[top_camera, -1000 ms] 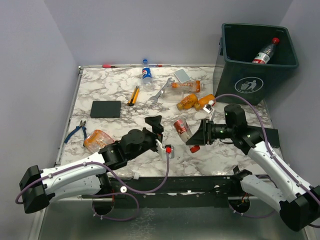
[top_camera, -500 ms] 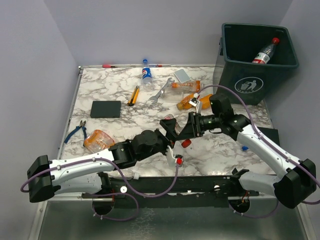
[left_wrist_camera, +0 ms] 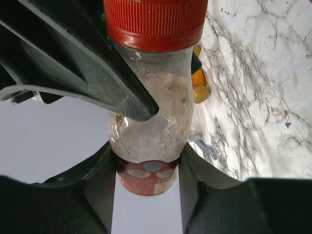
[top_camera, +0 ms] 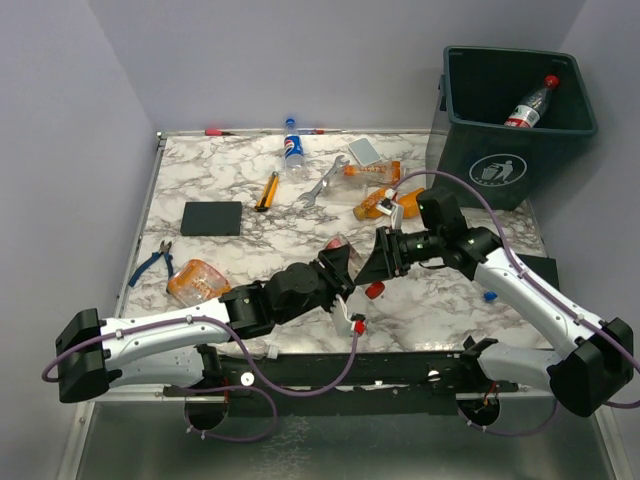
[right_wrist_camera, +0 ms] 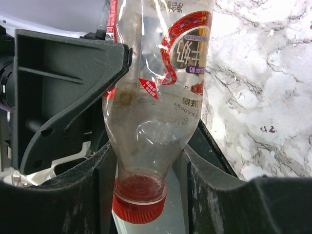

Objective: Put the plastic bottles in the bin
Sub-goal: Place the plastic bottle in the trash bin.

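Bridging the gap lengthwise, red-capped bottle (right_wrist_camera: 156,122) is clamped cap-end by right jaws, base-end apparently by left jaws.

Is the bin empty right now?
No, a red-capped bottle lies inside the bin, leaning against its wall.

You'll see a flat black square pad (top_camera: 211,218) on the white marble-patterned table (top_camera: 230,160): blue-handled pliers (top_camera: 153,262) near its front-left corner, a yellow-handled tool (top_camera: 267,190) just right of it, a silver metal wrench (top_camera: 322,182) farther right.
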Robot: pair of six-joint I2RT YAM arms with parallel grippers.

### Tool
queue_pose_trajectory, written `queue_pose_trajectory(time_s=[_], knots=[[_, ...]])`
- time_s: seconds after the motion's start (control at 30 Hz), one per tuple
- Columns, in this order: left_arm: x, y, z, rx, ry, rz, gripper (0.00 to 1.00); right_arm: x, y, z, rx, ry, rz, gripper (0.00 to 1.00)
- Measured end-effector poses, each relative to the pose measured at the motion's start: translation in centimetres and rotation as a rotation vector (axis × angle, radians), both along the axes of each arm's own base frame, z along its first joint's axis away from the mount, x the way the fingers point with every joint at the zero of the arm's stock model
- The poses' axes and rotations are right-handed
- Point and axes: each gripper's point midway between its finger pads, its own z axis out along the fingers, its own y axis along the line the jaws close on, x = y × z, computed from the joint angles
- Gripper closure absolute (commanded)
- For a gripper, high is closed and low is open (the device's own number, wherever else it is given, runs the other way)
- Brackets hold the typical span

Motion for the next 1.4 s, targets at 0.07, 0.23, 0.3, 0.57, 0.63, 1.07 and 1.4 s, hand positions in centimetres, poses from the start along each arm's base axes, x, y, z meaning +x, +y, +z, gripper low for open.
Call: queue_pose_trajectory(time_s=[0.07, 0.23, 0.3, 0.57, 0.63, 1.07, 1.4], knots=[[-0.1, -0.1, -0.1, 0.003, 0.001, 0.0, 0.69, -0.1, -0.1, -0.1, -0.007, 0.002, -0.001, 0.45], [0.0, -0.2, -0.2, -0.004, 0.007, 0.007, 0.77, -0.3, 0.0, 0.8, -0.019, -0.014, -0.003, 0.03], [0.1, -0.3, 0.0, -0.021, 0.012, 0.013, 0.8, -0.3, -0.1, 1.9, -0.015, -0.041, -0.011, 0.0], [0.1, -0.1, -0.2, -0.174, 0.135, 0.086, 0.84, 2.0, -1.2, 7.2, -0.036, -0.226, -0.163, 0.0], [-0.3, 0.1, -1.3, -0.208, 0.229, 0.119, 0.84, 2.9, -2.1, 8.6, -0.029, -0.302, -0.246, 0.0], [-4.7, -1.2, -4.4, -0.647, 1.089, 0.255, 0.88, 5.3, -7.7, 14.3, 0.17, -0.634, -0.699, 0.0], [-3.7, -1.1, -4.0, -0.837, 1.463, 0.265, 0.89, 5.9, -4.6, 9.8, 0.199, -0.528, -0.598, 0.0]])
